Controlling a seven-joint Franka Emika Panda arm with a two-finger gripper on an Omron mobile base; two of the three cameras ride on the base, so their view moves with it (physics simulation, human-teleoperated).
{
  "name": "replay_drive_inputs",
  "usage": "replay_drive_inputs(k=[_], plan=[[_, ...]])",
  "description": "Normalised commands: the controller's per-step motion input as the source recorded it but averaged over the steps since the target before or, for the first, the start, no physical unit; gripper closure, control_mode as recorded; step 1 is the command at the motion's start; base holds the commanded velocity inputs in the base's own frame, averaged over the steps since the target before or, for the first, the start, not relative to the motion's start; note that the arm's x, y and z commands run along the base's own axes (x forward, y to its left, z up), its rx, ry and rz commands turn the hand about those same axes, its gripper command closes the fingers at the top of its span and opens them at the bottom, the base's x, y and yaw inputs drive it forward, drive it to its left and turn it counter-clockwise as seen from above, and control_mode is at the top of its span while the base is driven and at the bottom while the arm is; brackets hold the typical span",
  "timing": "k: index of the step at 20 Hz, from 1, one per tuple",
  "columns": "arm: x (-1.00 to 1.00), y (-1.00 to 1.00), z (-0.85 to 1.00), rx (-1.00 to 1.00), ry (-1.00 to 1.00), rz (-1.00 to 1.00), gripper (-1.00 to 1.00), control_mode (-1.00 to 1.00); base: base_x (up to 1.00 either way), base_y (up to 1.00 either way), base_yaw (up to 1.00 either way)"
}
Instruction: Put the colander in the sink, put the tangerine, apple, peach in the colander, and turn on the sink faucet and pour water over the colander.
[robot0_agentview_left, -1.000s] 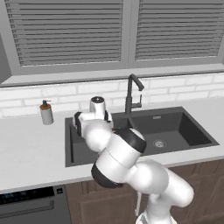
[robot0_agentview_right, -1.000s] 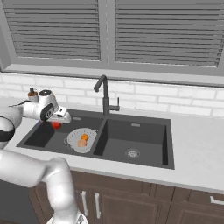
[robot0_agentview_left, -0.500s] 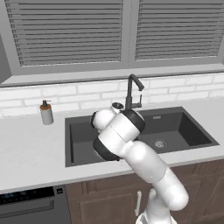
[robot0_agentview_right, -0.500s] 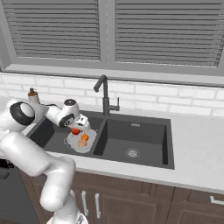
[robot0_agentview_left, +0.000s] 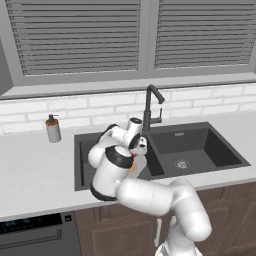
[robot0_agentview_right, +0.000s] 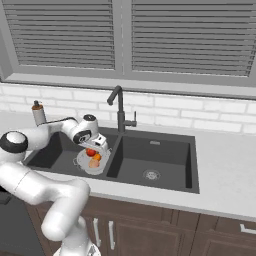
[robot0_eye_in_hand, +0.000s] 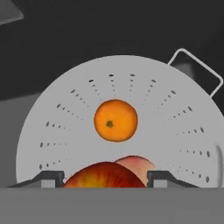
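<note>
Tool (robot0_eye_in_hand: 105, 181): two small dark finger tips set well apart in the hand view, the red apple held between them.
Hand view, colander (robot0_eye_in_hand: 57, 131): round, matt white-grey bowl, rows of small perforations fanning out from the middle, a thin wire-like loop handle at the upper right.
Hand view, tangerine (robot0_eye_in_hand: 115, 120): smooth bright orange ball with a small dark dimple, lying in the middle of the colander, apart from the other two fruits.
Hand view, apple (robot0_eye_in_hand: 104, 175): glossy red with yellow streaks, at the lower edge between the finger tips.
Hand view, peach (robot0_eye_in_hand: 136, 165): pale tan-pink, rounded, lower than the apple and partly hidden by it.
Hand view, sink (robot0_eye_in_hand: 109, 26): flat dark charcoal floor around the colander.
Left base view, tool (robot0_agentview_left: 141, 148): white hand over the left basin, pointing down beside the divider; the robot's arm covers most of the colander.
Left base view, sink faucet (robot0_agentview_left: 149, 107): slim black stem with an angled spout, a small lever at its side, behind the divider.
Left base view, soap dispenser (robot0_agentview_left: 52, 129): grey bottle, brown pump top, upright on the pale tabletop (robot0_agentview_left: 35, 165) left of the sink.
Right base view, tool (robot0_agentview_right: 98, 148): just above the colander, which sits in the left basin against the divider with orange and pale fruit inside and the red apple held above it.
Right base view, right basin: bare dark floor, round steel drain (robot0_agentview_right: 151, 174).
</note>
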Motion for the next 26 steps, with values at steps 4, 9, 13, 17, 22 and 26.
replay_drive_inputs(k=[4, 9, 13, 17, 22, 26], plan=[[0.00, 0.46, -0.35, 0.00, 0.08, -0.04, 1.00, -1.00, 0.00, 0.00, 0.00], [0.00, 0.21, -0.40, 0.00, 0.01, -0.05, 1.00, -1.00, 0.00, 0.00, 0.00], [0.07, 0.00, -0.19, 0.00, 0.00, -0.08, -1.00, -1.00, 0.00, 0.00, 0.00], [0.00, 0.00, -0.02, 0.00, 0.00, -0.05, -1.00, -1.00, 0.00, 0.00, 0.00], [-0.04, -0.02, 0.12, 0.00, 0.00, -0.01, -1.00, -1.00, 0.00, 0.00, 0.00], [-0.27, -0.07, 0.45, 0.00, -0.03, 0.00, -1.00, -1.00, 0.00, 0.00, 0.00]])
